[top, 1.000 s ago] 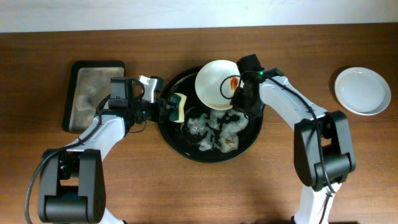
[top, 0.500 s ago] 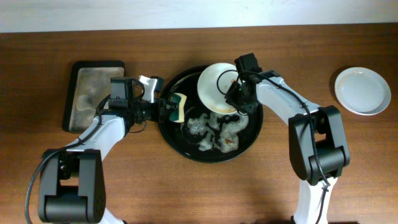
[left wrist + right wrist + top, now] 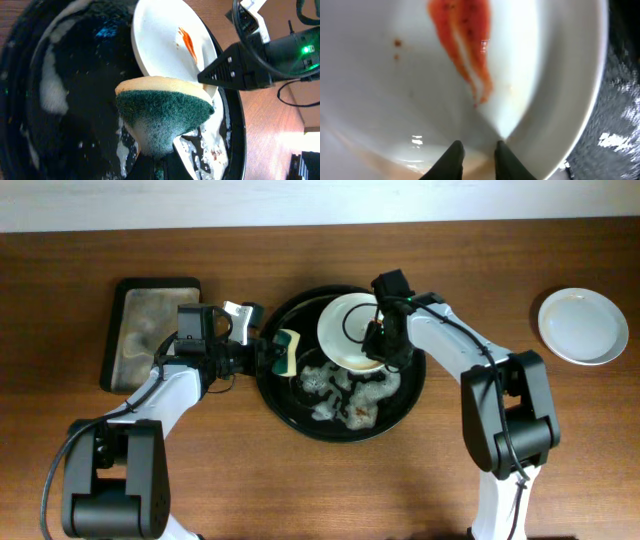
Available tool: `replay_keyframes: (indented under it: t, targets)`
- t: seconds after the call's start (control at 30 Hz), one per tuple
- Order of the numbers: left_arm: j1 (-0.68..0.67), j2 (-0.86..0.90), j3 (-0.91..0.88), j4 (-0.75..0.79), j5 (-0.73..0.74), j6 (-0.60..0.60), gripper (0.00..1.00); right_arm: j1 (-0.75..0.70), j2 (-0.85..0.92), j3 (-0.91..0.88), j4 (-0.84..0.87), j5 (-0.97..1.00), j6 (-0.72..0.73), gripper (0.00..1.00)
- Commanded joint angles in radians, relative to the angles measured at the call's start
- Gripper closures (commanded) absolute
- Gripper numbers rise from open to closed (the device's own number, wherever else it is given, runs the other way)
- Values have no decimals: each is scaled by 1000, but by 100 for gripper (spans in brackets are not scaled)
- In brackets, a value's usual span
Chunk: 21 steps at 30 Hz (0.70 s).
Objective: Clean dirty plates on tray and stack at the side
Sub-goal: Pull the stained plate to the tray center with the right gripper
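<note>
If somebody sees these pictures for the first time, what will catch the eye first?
The red sauce smear on the dirty plate, which lies in the foamy black tray at the centre, the right pincer part open at its rim. Next, the green-and-yellow sponge in the left pincer, close to that plate, and a clean plate alone at the far right.

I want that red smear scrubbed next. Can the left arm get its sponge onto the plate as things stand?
Probably yes. The sponge in the left gripper sits right beside the plate, which lies in the tray, smeared face toward the sponge, nothing between.
</note>
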Motion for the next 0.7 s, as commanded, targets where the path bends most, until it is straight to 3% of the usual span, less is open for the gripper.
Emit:
replay_keyframes:
  t: [0.0,0.2,0.43,0.67]
  targets:
    - [-3,3,-8,6,23,-7,100,-5,-38,-20,-19,103,-131,77]
    - [-3,3,-8,6,23,-7,100,-5,-185,-8,-21,-44,-140,64]
    - [-3,3,-8,6,23,-6,100,10,-184,-26,-145,-124,227,64]
    - [-3,3,-8,6,22,-6,100,23,-177,-125,-6,-102,445,64]
